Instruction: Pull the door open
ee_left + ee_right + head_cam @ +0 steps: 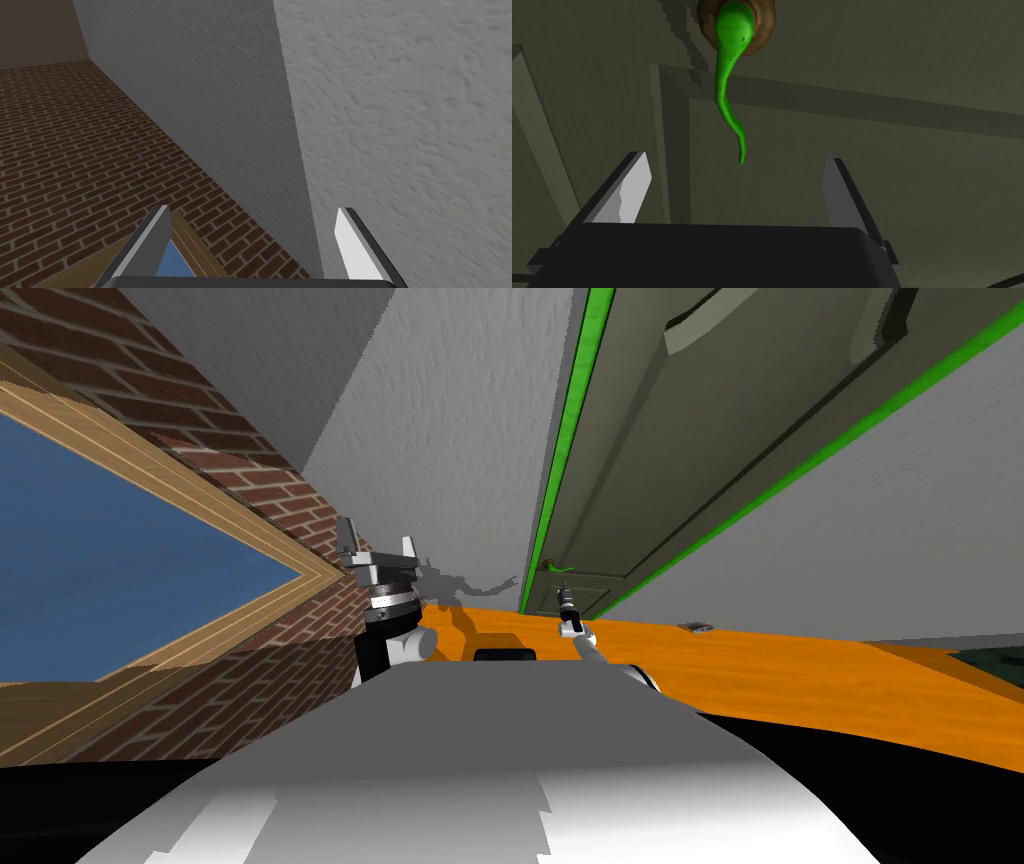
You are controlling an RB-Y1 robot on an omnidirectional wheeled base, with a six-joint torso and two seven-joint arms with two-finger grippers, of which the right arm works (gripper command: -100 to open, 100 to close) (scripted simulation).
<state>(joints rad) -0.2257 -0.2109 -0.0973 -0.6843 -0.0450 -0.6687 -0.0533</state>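
A dark grey-green panelled door [700,428] with a bright green frame edge [570,438] stands ahead of me. Its curved green lever handle [729,85] sits on a brown rosette [764,27], and the handle [560,568] also shows small in the head view. My right gripper [737,170] is open just short of the handle's thin tip, which points down between the fingers without touching them. In the head view the right gripper [562,590] reaches toward the door. My left gripper [378,546] is raised beside the brick wall, open and empty [252,220].
A brick wall [250,488] with a wood-framed blue window [120,538] lies to the left. A textured grey wall [450,468] separates it from the door. The floor [800,668] is orange, with a small dark object [698,628] on it by the door frame.
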